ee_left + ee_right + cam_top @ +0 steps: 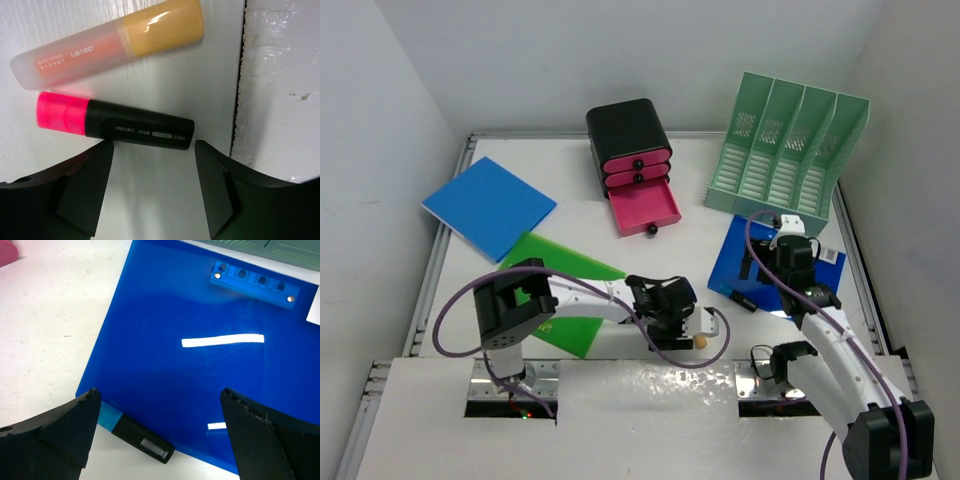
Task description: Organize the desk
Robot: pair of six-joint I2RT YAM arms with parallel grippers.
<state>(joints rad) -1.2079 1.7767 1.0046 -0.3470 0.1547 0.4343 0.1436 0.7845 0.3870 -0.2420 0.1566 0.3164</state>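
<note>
On the desk beneath both arms, the black drawer unit has its bottom drawer open near a green file rack; left fingers spread at a pink-capped highlighter, right fingers spread over a blue clipboard.

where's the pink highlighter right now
In the left wrist view, the pink highlighter lies on the desk just ahead of the open left hand, with the orange highlighter alongside it on its far side.
</note>
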